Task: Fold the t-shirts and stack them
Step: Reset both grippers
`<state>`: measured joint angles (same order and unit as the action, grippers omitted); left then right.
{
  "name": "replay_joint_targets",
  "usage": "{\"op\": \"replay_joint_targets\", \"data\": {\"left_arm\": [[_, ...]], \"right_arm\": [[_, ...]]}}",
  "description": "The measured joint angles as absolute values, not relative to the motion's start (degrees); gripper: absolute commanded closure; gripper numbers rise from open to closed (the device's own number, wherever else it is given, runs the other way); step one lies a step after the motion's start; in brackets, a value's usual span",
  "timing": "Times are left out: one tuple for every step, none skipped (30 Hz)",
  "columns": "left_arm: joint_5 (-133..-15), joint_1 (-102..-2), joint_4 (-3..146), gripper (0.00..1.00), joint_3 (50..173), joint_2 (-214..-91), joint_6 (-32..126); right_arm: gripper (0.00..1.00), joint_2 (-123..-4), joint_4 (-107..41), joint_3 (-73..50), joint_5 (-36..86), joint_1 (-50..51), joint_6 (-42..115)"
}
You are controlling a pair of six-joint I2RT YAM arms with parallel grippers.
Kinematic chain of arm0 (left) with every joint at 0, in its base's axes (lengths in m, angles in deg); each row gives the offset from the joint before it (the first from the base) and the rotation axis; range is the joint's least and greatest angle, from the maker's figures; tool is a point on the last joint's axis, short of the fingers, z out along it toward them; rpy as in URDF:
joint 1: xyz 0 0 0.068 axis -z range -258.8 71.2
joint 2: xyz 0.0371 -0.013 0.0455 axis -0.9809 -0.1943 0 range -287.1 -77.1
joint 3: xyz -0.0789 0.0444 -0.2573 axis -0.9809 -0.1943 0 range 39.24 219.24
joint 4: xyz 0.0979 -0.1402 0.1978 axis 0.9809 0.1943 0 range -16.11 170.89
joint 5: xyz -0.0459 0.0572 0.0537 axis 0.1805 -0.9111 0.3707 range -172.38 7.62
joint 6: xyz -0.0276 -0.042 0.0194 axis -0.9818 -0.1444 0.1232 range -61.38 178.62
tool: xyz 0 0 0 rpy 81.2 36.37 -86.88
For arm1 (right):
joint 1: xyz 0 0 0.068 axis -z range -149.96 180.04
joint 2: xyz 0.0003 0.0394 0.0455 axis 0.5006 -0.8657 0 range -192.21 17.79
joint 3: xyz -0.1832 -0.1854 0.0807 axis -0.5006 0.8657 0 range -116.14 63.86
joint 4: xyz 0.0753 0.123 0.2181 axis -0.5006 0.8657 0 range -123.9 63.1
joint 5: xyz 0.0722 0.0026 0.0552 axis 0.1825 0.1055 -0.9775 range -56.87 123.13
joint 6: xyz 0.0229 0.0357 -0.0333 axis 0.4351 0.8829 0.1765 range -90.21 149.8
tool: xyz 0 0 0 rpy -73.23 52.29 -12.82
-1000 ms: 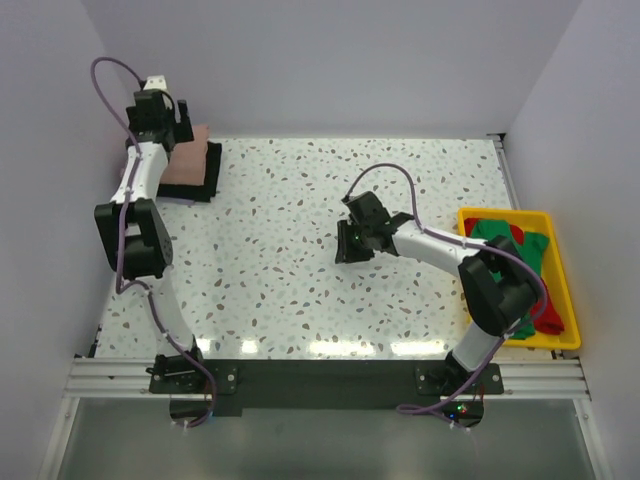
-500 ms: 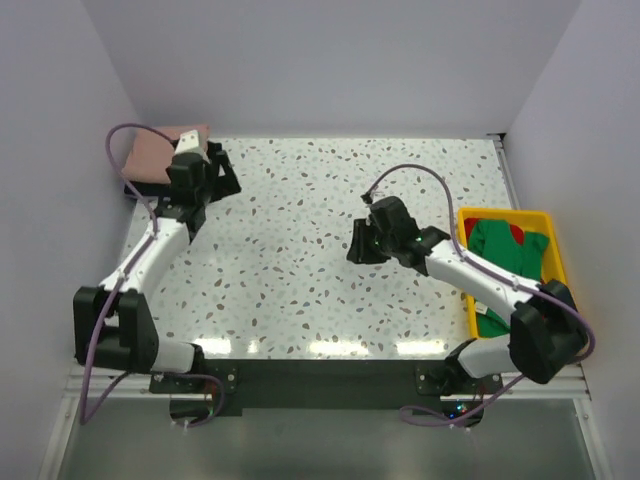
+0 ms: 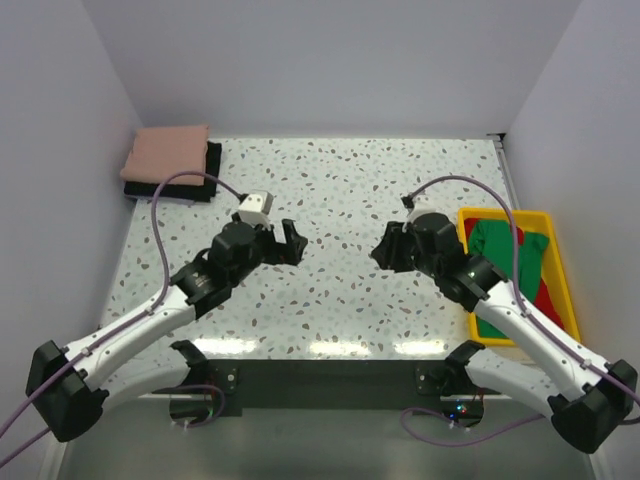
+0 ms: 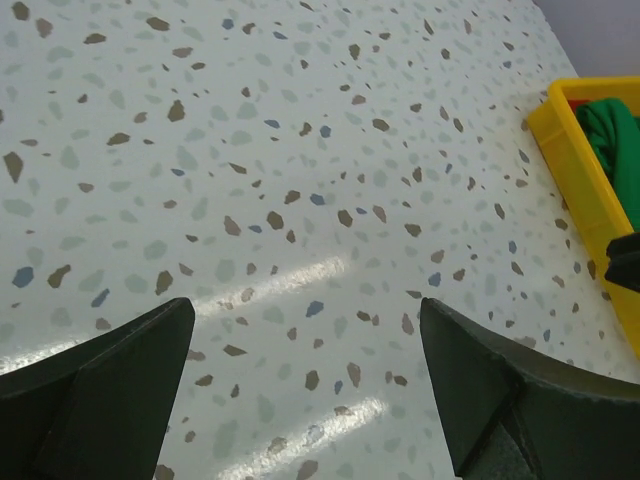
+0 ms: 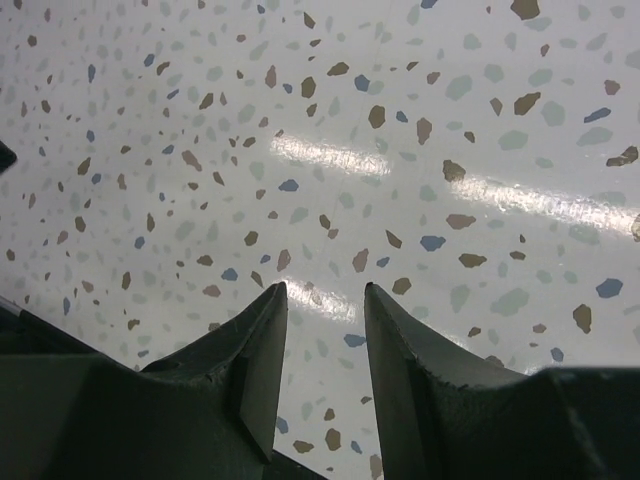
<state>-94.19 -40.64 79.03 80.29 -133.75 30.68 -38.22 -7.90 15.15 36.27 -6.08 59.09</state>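
Observation:
A folded dusty-pink t-shirt (image 3: 167, 152) lies on a folded black t-shirt (image 3: 205, 180) at the table's far left corner. A green t-shirt (image 3: 500, 250) and a red one (image 3: 547, 300) lie in the yellow bin (image 3: 572, 320) at the right; the green one also shows in the left wrist view (image 4: 615, 135). My left gripper (image 3: 290, 243) is open and empty over the table's middle, jaws wide apart (image 4: 305, 325). My right gripper (image 3: 385, 250) is open and empty, jaws a narrow gap apart (image 5: 325, 290), left of the bin.
The speckled table (image 3: 340, 180) is walled at the back and both sides. The bin's near wall (image 4: 575, 170) shows at the right of the left wrist view. Cables loop over both arms.
My left arm has swung away from the pink and black stack to the table's middle. My right arm has risen higher above the table.

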Motion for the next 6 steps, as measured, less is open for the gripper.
{"op": "replay_joint_targets", "data": {"left_arm": [[-94.76, -38.46, 79.21, 0.00, 79.90, -133.31, 30.50], [-95.09, -36.19, 79.43, 0.00, 79.73, -133.13, 30.24], [-95.31, -34.77, 79.56, 0.00, 79.73, -133.13, 30.20], [-95.33, -33.32, 79.69, 0.00, 79.73, -133.13, 30.13], [-95.20, -32.40, 79.95, 0.00, 79.73, -133.11, 30.13], [-95.13, -31.86, 80.30, 0.00, 79.73, -133.03, 30.13]], "right_arm": [[0.60, -36.93, -7.37, 15.52, 36.77, -6.08, 59.12], [0.61, -35.60, -6.98, 15.93, 37.19, -6.08, 59.09], [0.61, -34.22, -6.61, 16.31, 37.60, -6.08, 59.09], [0.61, -33.06, -6.00, 16.55, 38.04, -6.08, 59.05], [0.61, -32.32, -5.32, 16.57, 38.26, -6.08, 59.03], [0.60, -31.60, -4.77, 16.57, 38.48, -6.08, 58.98]]}}
